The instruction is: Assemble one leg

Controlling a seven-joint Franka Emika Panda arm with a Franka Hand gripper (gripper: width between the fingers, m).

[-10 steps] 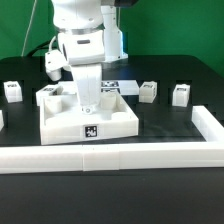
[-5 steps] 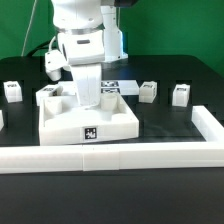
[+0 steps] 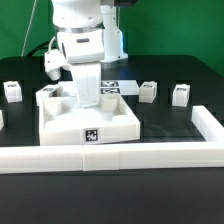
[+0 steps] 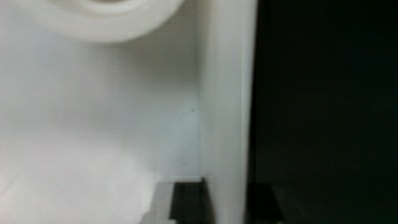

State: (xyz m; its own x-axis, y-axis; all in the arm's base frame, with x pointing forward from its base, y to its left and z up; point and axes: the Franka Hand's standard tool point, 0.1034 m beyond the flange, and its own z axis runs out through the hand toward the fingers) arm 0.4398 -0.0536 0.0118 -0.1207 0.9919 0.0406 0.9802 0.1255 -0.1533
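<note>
My gripper [image 3: 88, 104] reaches straight down onto the back rim of the large white tray-like part [image 3: 65, 130]. In the wrist view its two dark fingers [image 4: 185, 205] stand on either side of the part's raised rim wall [image 4: 226, 100] and press against it, so the gripper [image 4: 226, 205] is shut on that wall. A round white boss [image 4: 107, 15] shows inside the part. Loose legs, small white tagged blocks, stand on the table: two at the exterior view's left [image 3: 12, 91], one of them cut off by the picture's edge, and two at its right [image 3: 148, 91] [image 3: 181, 94]. None is held.
Another small white block [image 3: 50, 94] stands at the tray part's back-left corner. The long white border strip [image 3: 110, 157] runs along the front and turns up the exterior view's right side [image 3: 210, 125]. The marker board [image 3: 118, 88] lies behind the tray part.
</note>
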